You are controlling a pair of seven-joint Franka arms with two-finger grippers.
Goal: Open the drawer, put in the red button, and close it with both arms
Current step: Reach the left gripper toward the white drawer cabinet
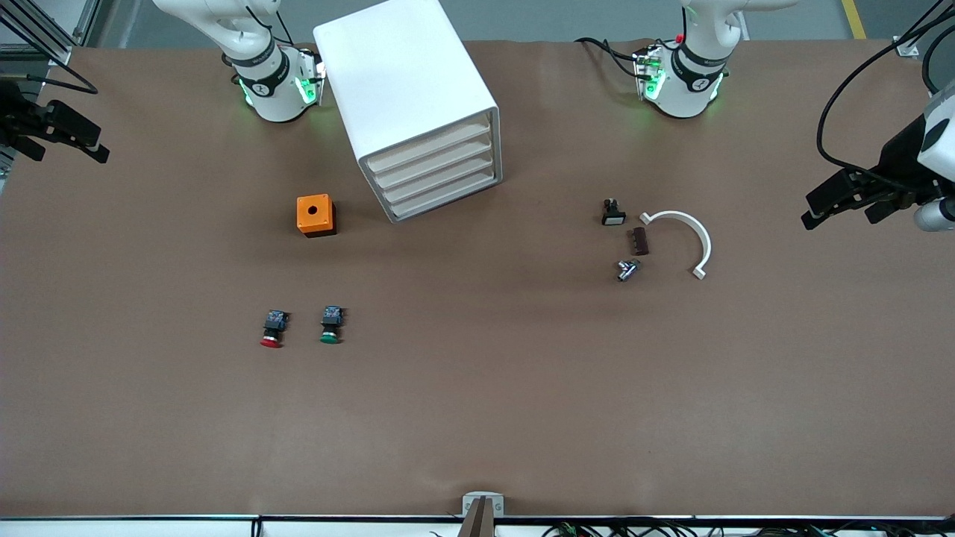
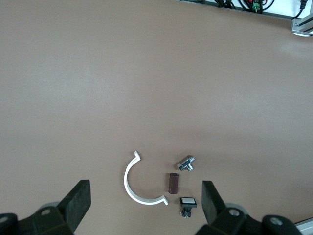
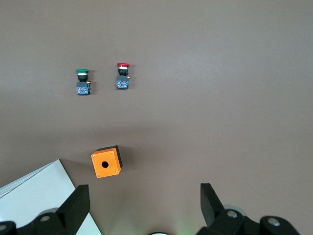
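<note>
Task not started: all four drawers of the white cabinet [image 1: 418, 104] sit flush, including the target drawer [image 1: 436, 154], second from top. Cabinet stands near the tabletop [image 1: 477, 418] edge where the arm bases are, closer to the right arm's end, fronts angled toward the front camera. Red button [image 1: 272, 328] lies on the open tabletop, nearer the front camera than the cabinet and toward the right arm's end, cap pointing at the front-camera edge; green button [image 1: 331, 324] just beside it, apart. Orange box [image 1: 315, 215] with a hole sits between the buttons and the cabinet. Left pincer [image 1: 847, 200] hangs over the left arm's end of the tabletop, fingers spread wide, empty; below it in the wrist view a white curved clip [image 2: 139, 183], small brown block [image 2: 172, 182], metal fitting [image 2: 186, 163] and a small black switch [image 2: 187, 204]. Right pincer [image 1: 63, 134] hangs over the right arm's end edge, also spread wide, empty. Both arms wait. Remaining: pull drawer open, pick red button, drop it in, push drawer shut with both arms
</note>
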